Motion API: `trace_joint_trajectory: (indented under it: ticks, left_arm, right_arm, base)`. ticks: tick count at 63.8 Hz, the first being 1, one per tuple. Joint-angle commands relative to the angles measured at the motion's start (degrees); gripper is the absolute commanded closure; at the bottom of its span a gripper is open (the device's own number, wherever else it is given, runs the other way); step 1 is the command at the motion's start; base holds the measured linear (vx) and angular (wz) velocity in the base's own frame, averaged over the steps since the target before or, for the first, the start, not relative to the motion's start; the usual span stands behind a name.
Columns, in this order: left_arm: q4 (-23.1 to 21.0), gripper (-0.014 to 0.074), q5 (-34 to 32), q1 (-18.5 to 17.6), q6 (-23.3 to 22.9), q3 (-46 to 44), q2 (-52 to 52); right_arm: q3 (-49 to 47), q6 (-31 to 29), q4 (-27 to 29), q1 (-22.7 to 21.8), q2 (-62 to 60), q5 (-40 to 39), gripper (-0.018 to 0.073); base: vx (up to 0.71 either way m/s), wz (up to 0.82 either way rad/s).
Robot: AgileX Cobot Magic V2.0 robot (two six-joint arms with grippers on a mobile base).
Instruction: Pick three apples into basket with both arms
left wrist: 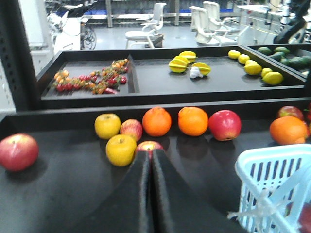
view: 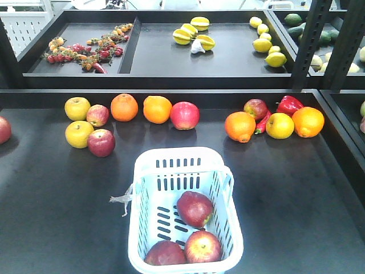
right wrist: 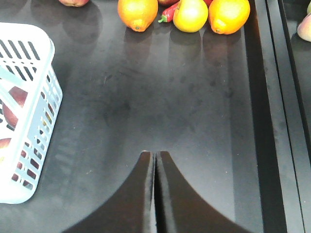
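I count three dark red apples lying in the basket, which sits at the middle of the tabletop's near edge. One rests near the basket's centre and two lie side by side against its near wall, so by my reading the job is done or all but done.

My left gripper has its fingers pressed together with nothing between them. It hangs over the left part of the tabletop, pointing at the row of fruit along the far edge. A red apple pokes out just beyond the fingertips, beside a yellow apple. I judge that red apple is not needed, since the basket already has its count.

My right gripper is likewise closed on nothing. It hovers over bare surface to the right of the basket, well short of the oranges near the far right corner. With both arms clear of the basket and both pairs of fingers shut and empty, this looks to me like a parked pose after the drop-off.

The basket's swing handle lies across the basket from left to right, toward its far end, which leaves the near part of the opening free for reaching in from above.
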Motion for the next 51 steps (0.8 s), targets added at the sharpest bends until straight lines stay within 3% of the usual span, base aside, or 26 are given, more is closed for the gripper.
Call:
trace_joint_trajectory:
  ticks: [1,28,51]
  left_arm:
    - [-1.3,0.0604,-7.4,1.7,-0.4,2.4,-1.6]
    - [-4.1,0.0603,-17.2,5.8,-0.4,19.1,-14.0]
    - [-4.2,0.0603,-15.6,5.8,-0.4,19.3,-18.6]
  right_arm:
    - [-1.8,-0.5,0.2,-0.4,-0.1,-2.9,0.0568]
    - [-1.8,-0.5,0.2,-0.4,-0.1,-2.9,0.0568]
    - [-1.8,-0.5,0.2,-0.4,-0.1,-2.8,0.0568]
  base:
    - [0.0,0.0]
    - [0.0,0.0]
    - [0.0,0.0]
